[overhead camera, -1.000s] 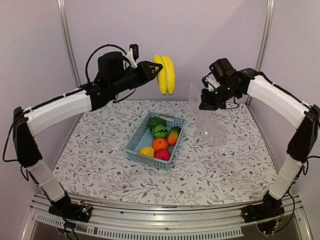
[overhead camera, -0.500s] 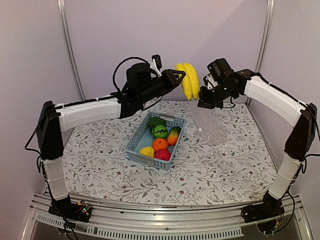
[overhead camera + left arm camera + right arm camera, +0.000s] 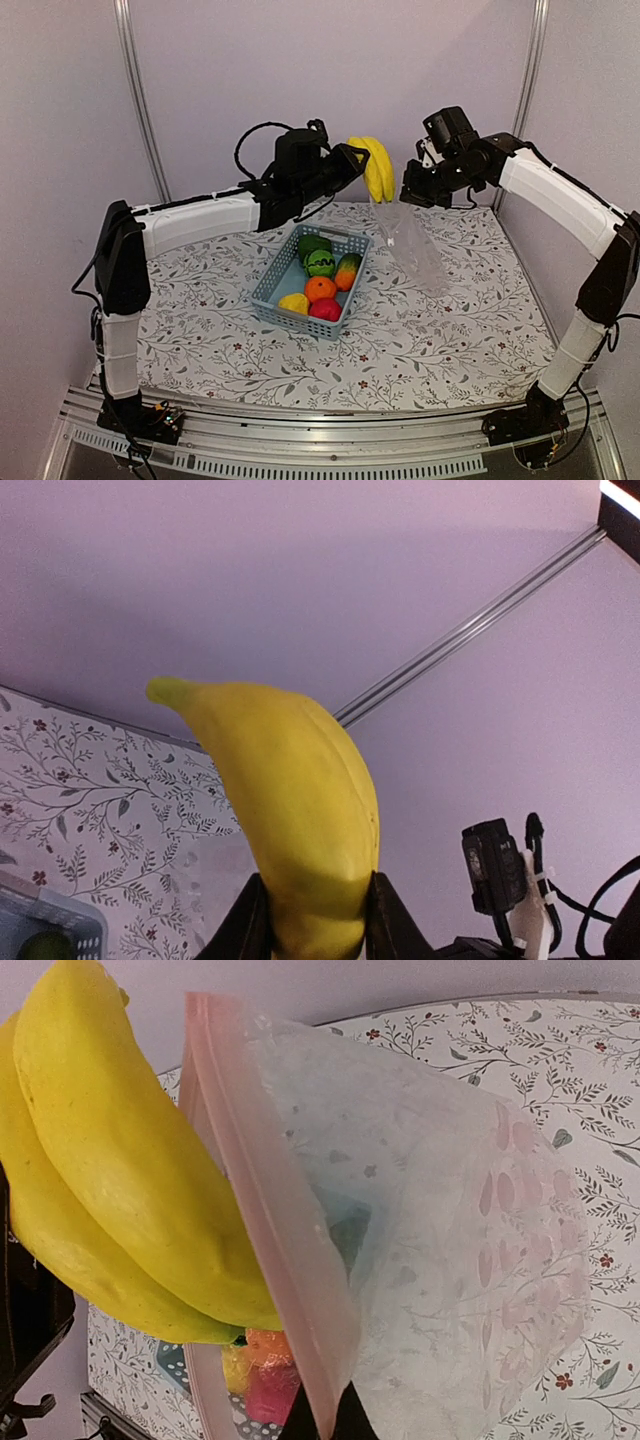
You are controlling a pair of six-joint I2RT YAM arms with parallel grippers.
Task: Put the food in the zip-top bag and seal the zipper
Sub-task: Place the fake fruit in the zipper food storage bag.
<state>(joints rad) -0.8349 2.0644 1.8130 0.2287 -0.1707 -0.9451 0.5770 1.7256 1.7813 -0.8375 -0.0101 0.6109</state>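
My left gripper (image 3: 352, 162) is shut on the stem end of the yellow banana (image 3: 376, 168), held high over the table's back; its fingers clamp the banana (image 3: 290, 810) from both sides in the left wrist view. My right gripper (image 3: 408, 196) is shut on the pinkish zipper (image 3: 270, 1210) of the clear zip-top bag (image 3: 416, 245), which hangs down to the table. The banana (image 3: 120, 1170) lies against the bag's open mouth. The rest of the food sits in the basket: melon (image 3: 320, 262), orange (image 3: 320, 288), apple (image 3: 325, 309), mango (image 3: 347, 270).
The blue-grey lattice basket (image 3: 262, 290) stands at the table's middle, below and left of the bag. A yellow fruit (image 3: 294, 303) and a green pepper (image 3: 312, 243) are also in it. Purple walls with metal posts (image 3: 140, 100) close the back.
My left arm has swung right, carrying the banana from the back left down to the bag's mouth. The right gripper has held the bag's edge, shifting only slightly.
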